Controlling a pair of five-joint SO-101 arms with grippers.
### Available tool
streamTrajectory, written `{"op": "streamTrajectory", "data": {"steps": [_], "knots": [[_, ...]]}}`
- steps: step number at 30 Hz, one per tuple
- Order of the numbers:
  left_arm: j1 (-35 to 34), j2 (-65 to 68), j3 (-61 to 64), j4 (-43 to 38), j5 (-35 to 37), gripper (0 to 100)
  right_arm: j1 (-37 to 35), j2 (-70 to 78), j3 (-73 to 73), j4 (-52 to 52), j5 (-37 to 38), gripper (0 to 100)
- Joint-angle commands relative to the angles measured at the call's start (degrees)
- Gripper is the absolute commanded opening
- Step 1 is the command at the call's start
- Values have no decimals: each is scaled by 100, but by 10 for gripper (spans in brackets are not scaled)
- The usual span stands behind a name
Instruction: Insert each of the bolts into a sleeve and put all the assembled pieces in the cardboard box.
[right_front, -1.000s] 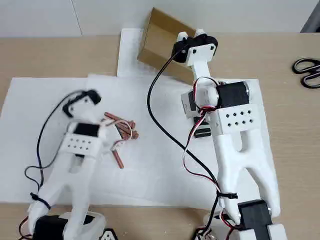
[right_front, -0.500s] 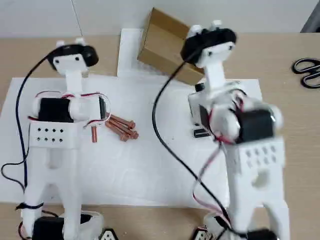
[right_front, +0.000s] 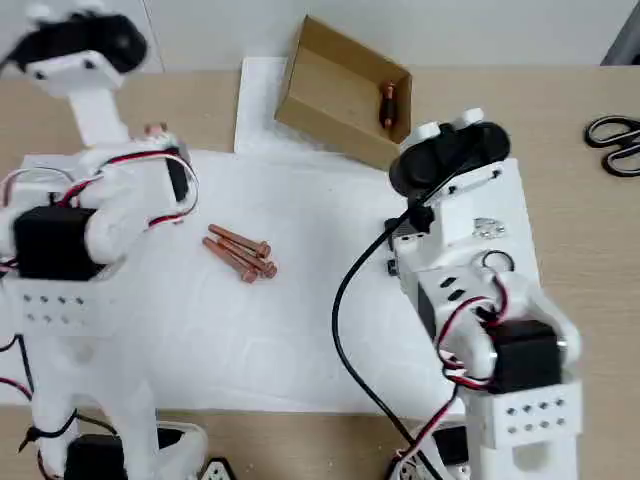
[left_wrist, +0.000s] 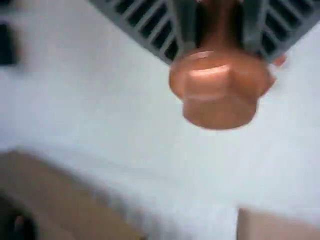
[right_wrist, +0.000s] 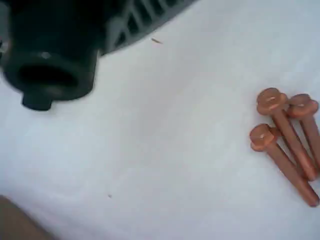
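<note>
Three copper bolts (right_front: 241, 256) lie together on the white mat (right_front: 300, 310); they are the bolts (right_wrist: 286, 137) of the right wrist view. My left gripper (right_front: 160, 150) is raised over the mat's far left, shut on one copper bolt (left_wrist: 217, 85) whose head points at the camera between the grey fingers (left_wrist: 182, 22). My right gripper (right_front: 402, 243) is low over the mat's right side, shut on a black sleeve (right_wrist: 48, 67) with its hollow end showing. The cardboard box (right_front: 335, 75) lies tilted at the back, with one assembled piece (right_front: 388, 104) inside.
Scissors (right_front: 615, 140) lie on the wooden table at the far right. A white sheet (right_front: 258, 95) sticks out behind the mat beside the box. A black cable (right_front: 345, 310) loops over the mat's middle right.
The left arm lifted from the bolt pile to the far left with one bolt. The right arm drew back from the box, where an assembled piece now shows, onto the mat.
</note>
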Motion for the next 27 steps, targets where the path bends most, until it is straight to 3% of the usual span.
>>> {"op": "streamTrajectory", "data": {"steps": [1, 4, 9, 18, 21, 27], "knots": [[18, -114, -391, -211, 141, 6, -154, -382, 448, -576, -264, 3], [264, -123, -400, -211, 123, 6, -479, -884, 993, -655, -747, 3], [905, -53, -338, -571, 114, 6, -1253, -1560, 1925, -1402, -765, 3], [1688, -97, 1587, -2400, 114, 6, -1411, -2492, 4352, -3890, -791, 4], [2022, -114, 2088, -2901, 141, 6, -1490, -2949, 5002, -4198, -765, 4], [2919, -114, 2589, -3103, 202, 6, -1499, -3688, 5767, -4251, -791, 4]]}}
